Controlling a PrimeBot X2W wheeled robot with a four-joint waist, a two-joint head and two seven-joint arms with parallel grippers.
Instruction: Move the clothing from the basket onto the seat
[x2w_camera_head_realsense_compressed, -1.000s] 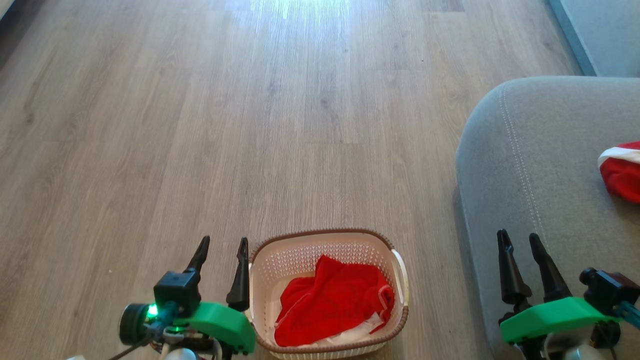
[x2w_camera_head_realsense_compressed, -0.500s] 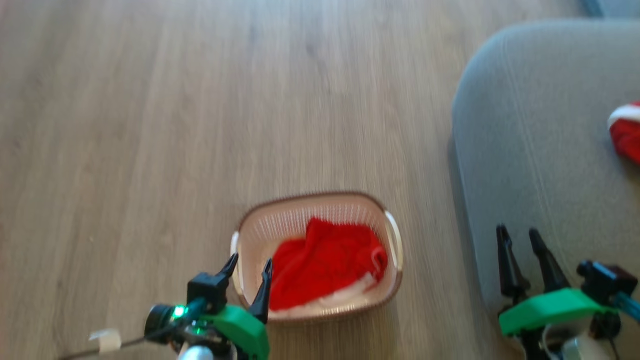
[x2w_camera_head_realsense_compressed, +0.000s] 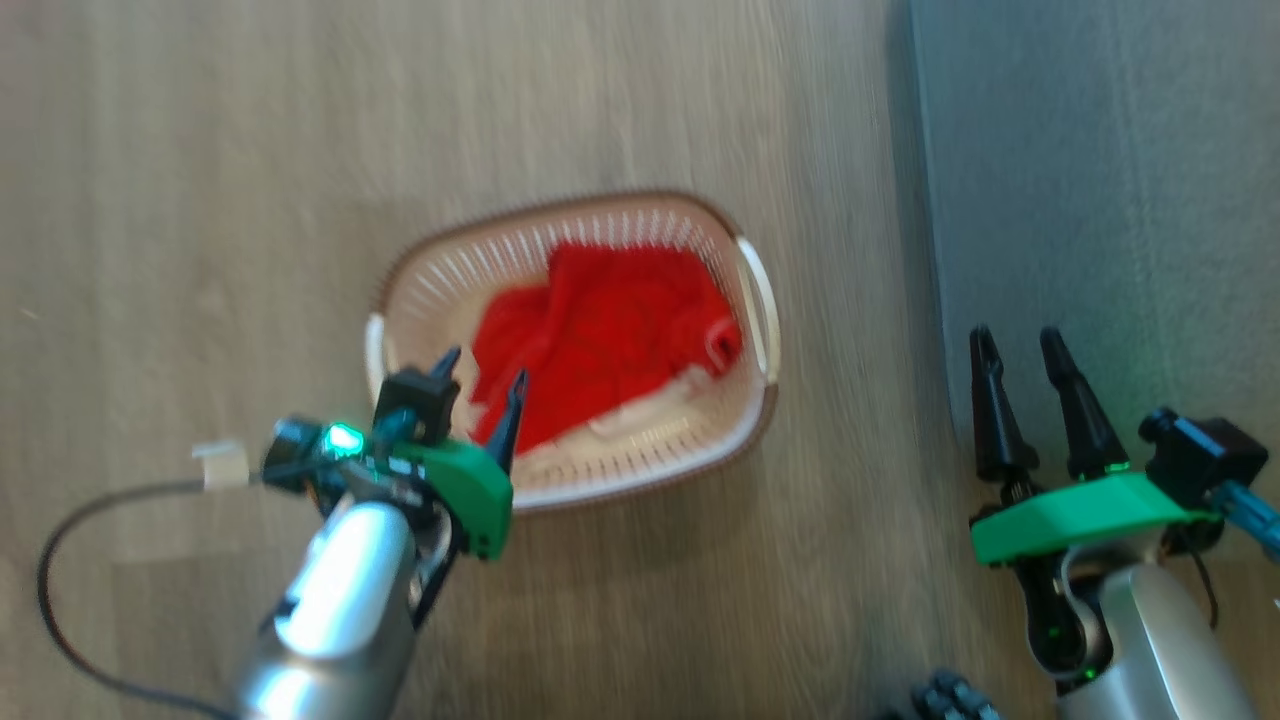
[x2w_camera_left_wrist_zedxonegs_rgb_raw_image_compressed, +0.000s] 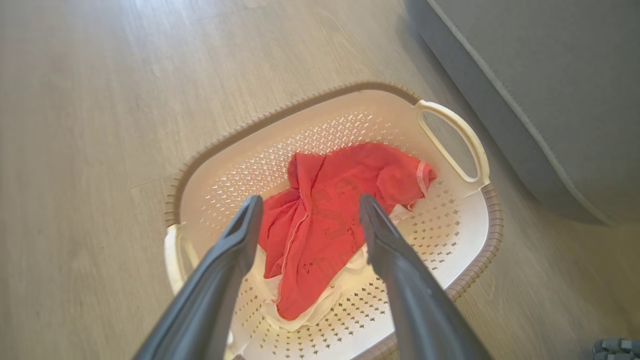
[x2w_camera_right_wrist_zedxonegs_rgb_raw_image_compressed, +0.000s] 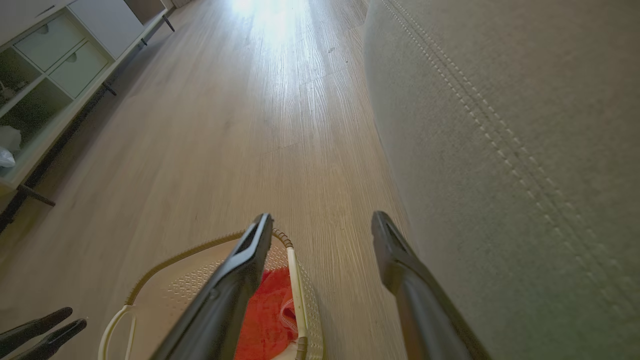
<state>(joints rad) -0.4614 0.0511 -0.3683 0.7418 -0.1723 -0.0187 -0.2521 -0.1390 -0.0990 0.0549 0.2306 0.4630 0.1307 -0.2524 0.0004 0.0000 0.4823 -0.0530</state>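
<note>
The basket (x2w_camera_head_realsense_compressed: 560, 205) stands on the wood floor with the red clothing (x2w_camera_head_realsense_compressed: 600, 340) crumpled inside, white fabric showing under it. My left gripper (x2w_camera_head_realsense_compressed: 482, 368) hangs open over the basket's near-left part, fingertips still well above the clothing and apart from it. In the left wrist view the open left gripper (x2w_camera_left_wrist_zedxonegs_rgb_raw_image_compressed: 310, 200) frames the clothing (x2w_camera_left_wrist_zedxonegs_rgb_raw_image_compressed: 320, 235) inside the basket (x2w_camera_left_wrist_zedxonegs_rgb_raw_image_compressed: 280, 112). My right gripper (x2w_camera_head_realsense_compressed: 1016, 337) is open and empty beside the grey seat (x2w_camera_head_realsense_compressed: 1100, 180). The right wrist view has the right gripper (x2w_camera_right_wrist_zedxonegs_rgb_raw_image_compressed: 321, 216) between the basket (x2w_camera_right_wrist_zedxonegs_rgb_raw_image_compressed: 200, 280) and the seat (x2w_camera_right_wrist_zedxonegs_rgb_raw_image_compressed: 525, 125).
A white cabinet (x2w_camera_right_wrist_zedxonegs_rgb_raw_image_compressed: 50, 60) with drawers stands along the far left of the floor. A black cable (x2w_camera_head_realsense_compressed: 60, 560) loops beside my left arm. The seat's side (x2w_camera_left_wrist_zedxonegs_rgb_raw_image_compressed: 550, 75) rises close to the basket's right handle (x2w_camera_left_wrist_zedxonegs_rgb_raw_image_compressed: 460, 135). Wood floor (x2w_camera_head_realsense_compressed: 200, 150) lies open to the left.
The head camera has tipped downward, so the whole picture has shifted. My left gripper has come mostly down, from beside the basket to over its near-left part. Both grippers stay open.
</note>
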